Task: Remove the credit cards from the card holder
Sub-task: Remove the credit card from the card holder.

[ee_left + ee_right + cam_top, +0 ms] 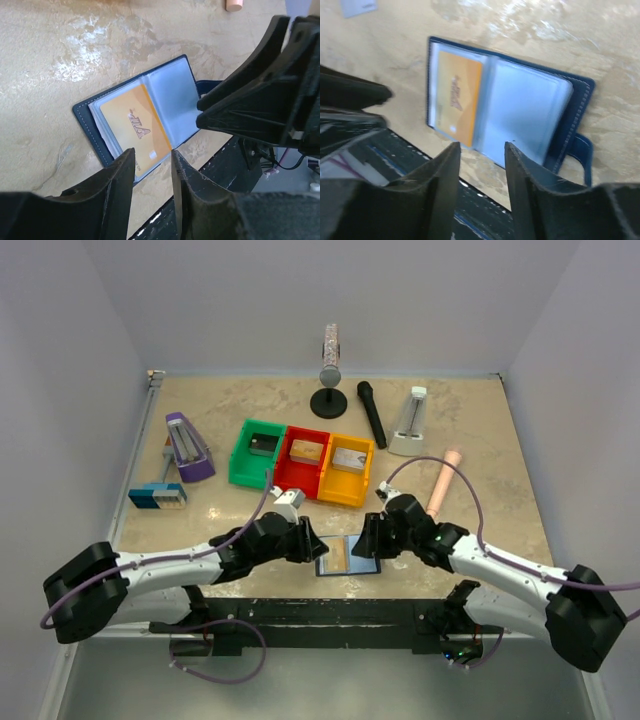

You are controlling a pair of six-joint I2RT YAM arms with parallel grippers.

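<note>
- Top view: the card holder (349, 556) lies opened flat on the table (500, 440) at its near edge. Its long axis runs left to right. The left fingers (306, 540) and right fingers (366, 538) sit close at either end.
- Left wrist view: the yellow card (134, 131) is tucked in the left half of the card holder (172, 95), its long axis crossing the holder's. The left fingers (122, 175) are parted over the near corner and pinch nothing; I cannot tell whether they touch it.
- Right wrist view: the right fingers (445, 170) are spread above the near edge of the card holder (530, 110), by the fold, and hold nothing. The strap tab (582, 150) juts from the right end.
</note>
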